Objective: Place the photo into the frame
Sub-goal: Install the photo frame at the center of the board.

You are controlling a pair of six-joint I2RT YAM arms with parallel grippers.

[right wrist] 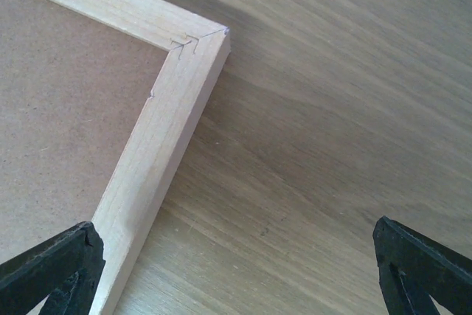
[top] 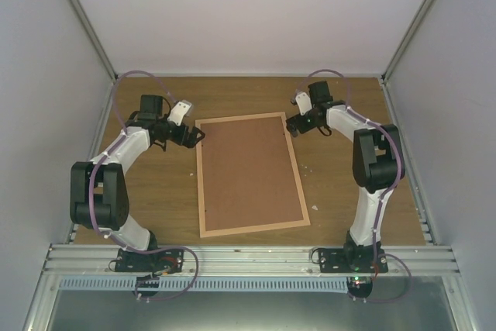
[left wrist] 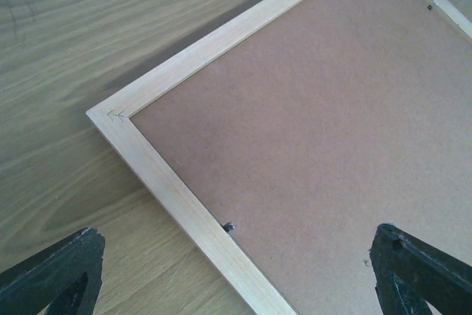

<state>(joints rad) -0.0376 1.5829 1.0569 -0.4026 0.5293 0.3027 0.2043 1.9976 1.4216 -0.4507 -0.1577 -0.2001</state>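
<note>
1. Black fingertips (left wrist: 55, 274) of left gripper (top: 200, 136) spread wide, nothing held. The far-left corner of the thin light-wood rectangular frame (left wrist: 221, 42) sits just ahead of them.
2. Frame lies flat, back up, mid-table. Long axis runs near-to-far, slightly skewed. Plain brown backing board (top: 248, 172) fills it.
3. Photo not visible in any view; cannot tell if it is under the board.
4. Right gripper (top: 291, 124) also wide and empty, just beside the far-right corner. Both arms look about equally near, one per far corner.
5. Wood-grain table (top: 170, 191); small white scraps (top: 316, 207) right of the frame.
6. White walls around; aluminium rail (top: 248, 257) at the near edge.
</note>
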